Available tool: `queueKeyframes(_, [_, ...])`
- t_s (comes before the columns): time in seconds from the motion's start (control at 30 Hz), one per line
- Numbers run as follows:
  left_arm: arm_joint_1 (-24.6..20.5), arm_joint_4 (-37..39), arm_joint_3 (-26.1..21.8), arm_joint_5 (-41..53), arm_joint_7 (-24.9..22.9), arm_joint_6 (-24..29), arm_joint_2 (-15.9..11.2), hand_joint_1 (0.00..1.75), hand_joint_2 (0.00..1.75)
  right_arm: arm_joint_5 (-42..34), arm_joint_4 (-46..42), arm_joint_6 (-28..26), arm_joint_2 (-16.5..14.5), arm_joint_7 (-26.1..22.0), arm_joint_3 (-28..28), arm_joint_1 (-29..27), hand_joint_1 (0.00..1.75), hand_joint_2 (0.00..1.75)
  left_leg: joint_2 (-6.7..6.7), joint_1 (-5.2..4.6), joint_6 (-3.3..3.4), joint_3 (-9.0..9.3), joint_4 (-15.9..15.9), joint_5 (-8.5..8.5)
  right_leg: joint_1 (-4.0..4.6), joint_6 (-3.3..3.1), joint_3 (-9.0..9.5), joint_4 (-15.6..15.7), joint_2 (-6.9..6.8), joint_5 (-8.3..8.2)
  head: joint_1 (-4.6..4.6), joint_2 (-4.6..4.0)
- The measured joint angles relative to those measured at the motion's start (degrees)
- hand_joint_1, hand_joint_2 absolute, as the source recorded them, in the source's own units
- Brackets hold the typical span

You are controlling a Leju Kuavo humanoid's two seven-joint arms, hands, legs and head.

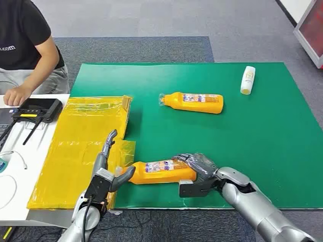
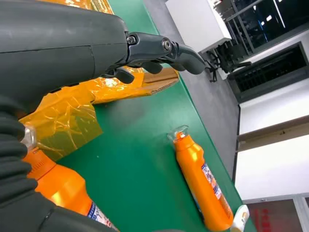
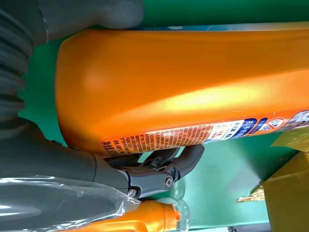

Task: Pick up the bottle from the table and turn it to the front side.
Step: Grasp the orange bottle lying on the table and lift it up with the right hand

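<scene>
Near the desk's front edge (image 1: 213, 204) lies the bottle (image 1: 162, 171), on its side, long axis along that edge, neck toward my left. My right hand (image 1: 196, 171) is wrapped round its base end, fingers one side, thumb the other; right wrist view confirms fingers curled under the body. So the right hand does the lift. My left hand (image 1: 108, 169) sits at the neck end, fingers spread, thumb about touching the cap; holding nothing.

Label faces partly up; my guess is a roll about the long axis is what's needed.

Around the bottle: yellow film (image 1: 82, 146) just past its neck, under my left hand; could snag on the lift. Second orange bottle (image 1: 192, 102) further back, well apart. White bottle (image 1: 248, 79) far back right. Person (image 1: 27, 45) beyond the film, at a side table.
</scene>
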State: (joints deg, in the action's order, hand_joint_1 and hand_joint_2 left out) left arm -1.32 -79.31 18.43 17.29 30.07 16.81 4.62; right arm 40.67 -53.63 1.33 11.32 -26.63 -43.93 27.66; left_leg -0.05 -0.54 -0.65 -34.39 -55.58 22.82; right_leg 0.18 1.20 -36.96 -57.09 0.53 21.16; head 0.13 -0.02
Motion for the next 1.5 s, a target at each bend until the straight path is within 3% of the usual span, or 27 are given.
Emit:
queueKeyframes(0.3, [0.11, -0.07, -0.02, 0.08, 0.33, 0.62, -0.01, 0.0, 1.75, -2.36, -1.27, -6.43, -0.87, -2.42, 1.32, -3.88, 1.75, 1.75, 0.0, 0.02, 0.0, -0.05, 0.0, 0.0, 0.02, 0.0, -0.01, -0.01, -0.01, 0.0, 0.01, 0.01])
queueKeyframes(0.73, [1.91, -5.97, 0.24, -1.84, 4.34, 4.79, -0.09, 0.0, 1.75, -14.47, -9.62, -11.39, -8.22, -4.73, 13.4, -12.73, 1.75, 1.75, -0.02, 0.01, 0.02, -0.12, 0.0, 0.01, 0.01, 0.02, -0.04, -0.01, -0.05, 0.06, 0.01, 0.0])
queueKeyframes(1.13, [3.88, -12.99, 8.01, -2.41, 8.22, -1.15, -2.62, 0.0, 1.75, -13.55, -10.06, -15.11, -11.61, -5.27, 16.63, -13.08, 1.75, 1.75, -0.02, 0.01, 0.01, -0.13, 0.0, 0.02, 0.02, 0.01, -0.06, -0.01, -0.05, 0.07, 0.0, 0.0])
queueKeyframes(1.3, [4.14, -13.91, 10.89, -5.55, 7.33, -5.01, -3.51, 0.0, 1.75, -14.45, -9.02, -16.99, -12.93, -5.94, 16.76, -12.73, 1.75, 1.75, -0.02, 0.01, 0.01, -0.12, 0.0, 0.01, 0.02, 0.01, -0.06, -0.01, -0.05, 0.07, 0.0, 0.0])
queueKeyframes(1.5, [5.93, -13.85, 10.54, -15.89, 4.57, -8.31, -3.08, 0.0, 1.75, -17.38, -11.02, -18.51, -13.88, -6.9, 17.7, -14.65, 1.75, 1.75, -0.02, 0.01, 0.02, -0.13, 0.0, 0.04, 0.01, 0.01, -0.06, -0.01, -0.05, 0.08, 0.01, 0.0])
